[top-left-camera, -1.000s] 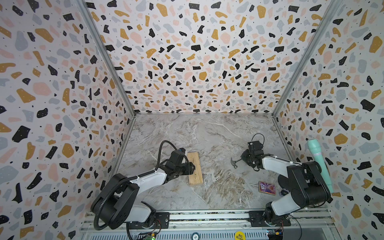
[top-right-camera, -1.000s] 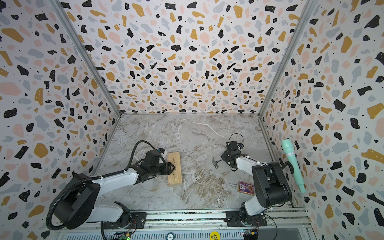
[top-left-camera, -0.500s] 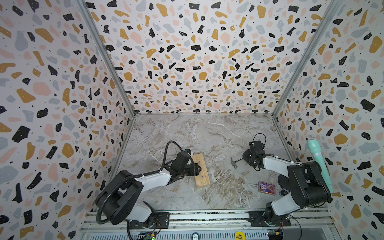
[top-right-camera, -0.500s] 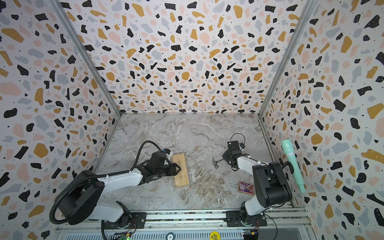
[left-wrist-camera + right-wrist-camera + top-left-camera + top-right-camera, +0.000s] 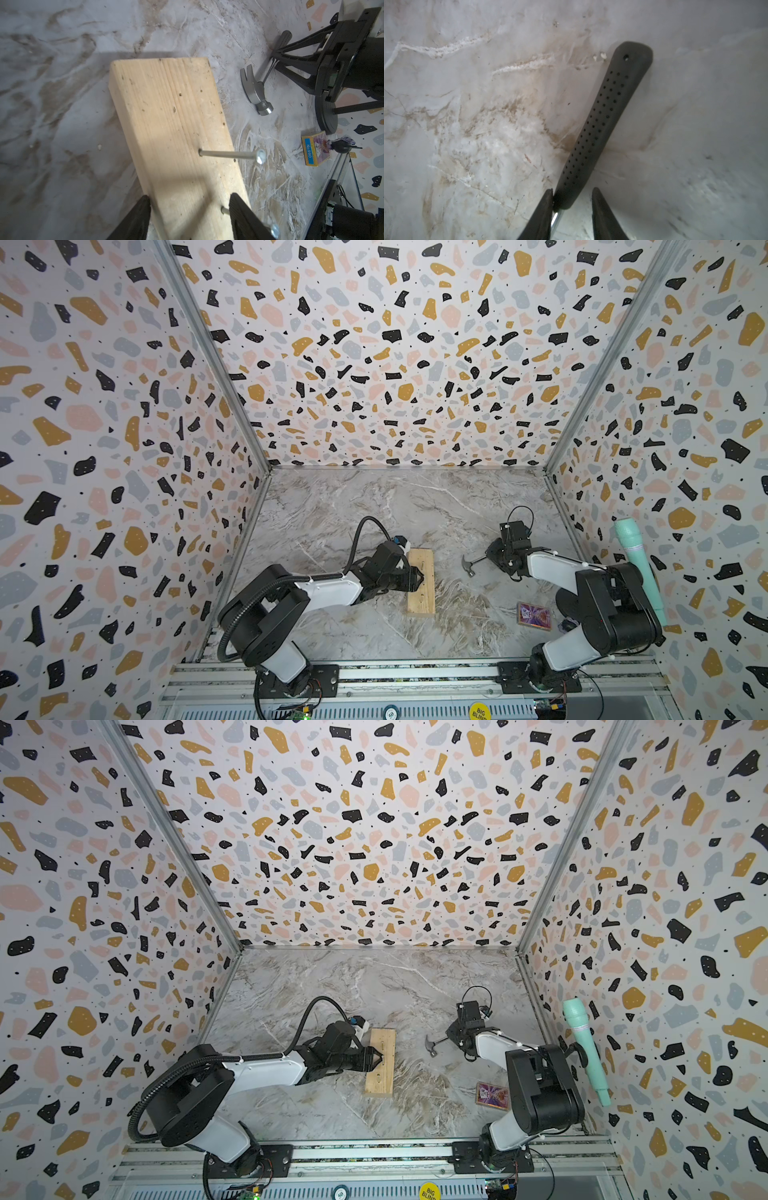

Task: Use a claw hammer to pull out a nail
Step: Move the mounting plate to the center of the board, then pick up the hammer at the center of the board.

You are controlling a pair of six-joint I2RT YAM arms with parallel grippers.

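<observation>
Though straddling claw hammer (image 5: 604, 124) handle just by the shaft, grips nothing yet: right gripper (image 5: 572, 192) part open, one finger touching, gap at the other. Lies flat on table (image 5: 374, 497) near right edge, long axis across, head toward wooden block (image 5: 166, 104), handle end toward right edge. Far nearer this gripper than left gripper (image 5: 189, 197), open, tips over block beside a nail (image 5: 225, 210), clamping nothing.
</observation>
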